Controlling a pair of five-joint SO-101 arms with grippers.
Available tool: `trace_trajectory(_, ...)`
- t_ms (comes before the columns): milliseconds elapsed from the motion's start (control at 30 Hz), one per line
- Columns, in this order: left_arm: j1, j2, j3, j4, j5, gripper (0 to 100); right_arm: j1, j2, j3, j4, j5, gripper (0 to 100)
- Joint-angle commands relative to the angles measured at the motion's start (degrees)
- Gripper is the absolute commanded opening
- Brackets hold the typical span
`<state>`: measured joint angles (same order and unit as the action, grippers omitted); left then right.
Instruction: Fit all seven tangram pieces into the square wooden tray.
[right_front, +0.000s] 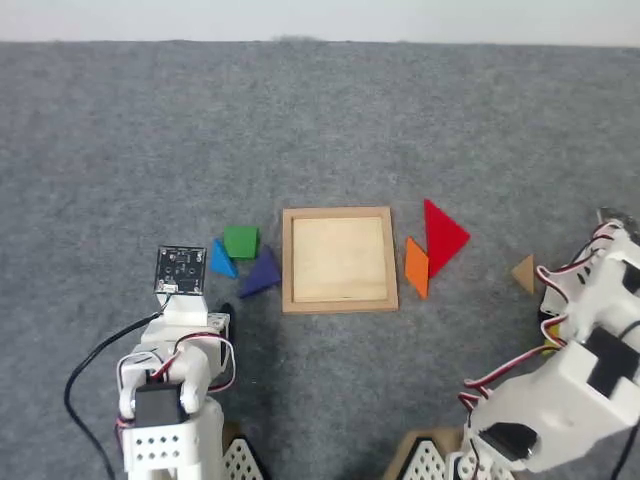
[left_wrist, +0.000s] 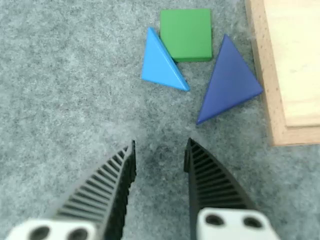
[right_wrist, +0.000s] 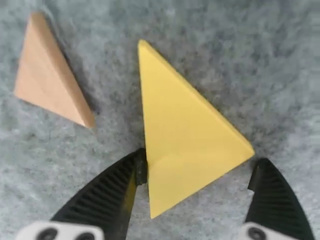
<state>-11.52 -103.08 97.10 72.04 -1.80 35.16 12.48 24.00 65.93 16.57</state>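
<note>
Tray: the square wooden tray (right_front: 289, 260) lies flat at the middle of the tabletop, with no piece in it yet. Its raised rim means pieces have to be lowered in from above, not slid in.
Pieces left of tray: the green square (right_front: 240, 241), light blue triangle (right_front: 221, 260) and dark blue triangle (right_front: 262, 272) sit in a tight cluster. The dark blue one is just beside the tray's left rim.
Pieces right of tray: the orange piece (right_front: 417, 266) touches the red triangle (right_front: 443, 237). The plain wood triangle (right_front: 524, 273) lies farther toward the tabletop's right edge, and the yellow triangle (right_wrist: 185, 135) is near it.
Handling: the pieces look like thin, stiff, light blocks with smooth painted faces. They should not flex, but may pivot or slip if pinched at a point. Best taken across two flat edges, or an edge and the opposite corner, low on the sides.
Right end effector (right_wrist: 199, 167): spread wide and straddling the yellow triangle. One finger (right_wrist: 125, 185) touches the triangle's edge, and the other is just off a corner. The triangle is not yet clamped or lifted.
Left end effector (left_wrist: 160, 145): partly open and holding nothing, low over bare felt on the near side of the blue pieces.
Open room: there is wide grey felt on all sides and toward the far edge. Only the left cluster and the orange-red pair are crowded, so neighbours there may get nudged.
Risk: the felt may drag on a piece, and a tilted piece could catch on the tray rim.
</note>
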Motion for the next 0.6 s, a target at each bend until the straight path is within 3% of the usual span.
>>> trace_trajectory(0,0.4,-0.6,-0.7,0.0,-0.5,15,-0.2,0.1,-5.1,1.5,4.5,30.7)
trace_trajectory(333,0.4,-0.6,-0.7,0.0,-0.5,15,0.0,0.8,-8.8,1.7,8.2,30.3)
trace_trajectory(567,0.4,-0.6,-0.7,0.0,-0.5,15,0.1,0.7,-2.4,0.1,9.4,30.4)
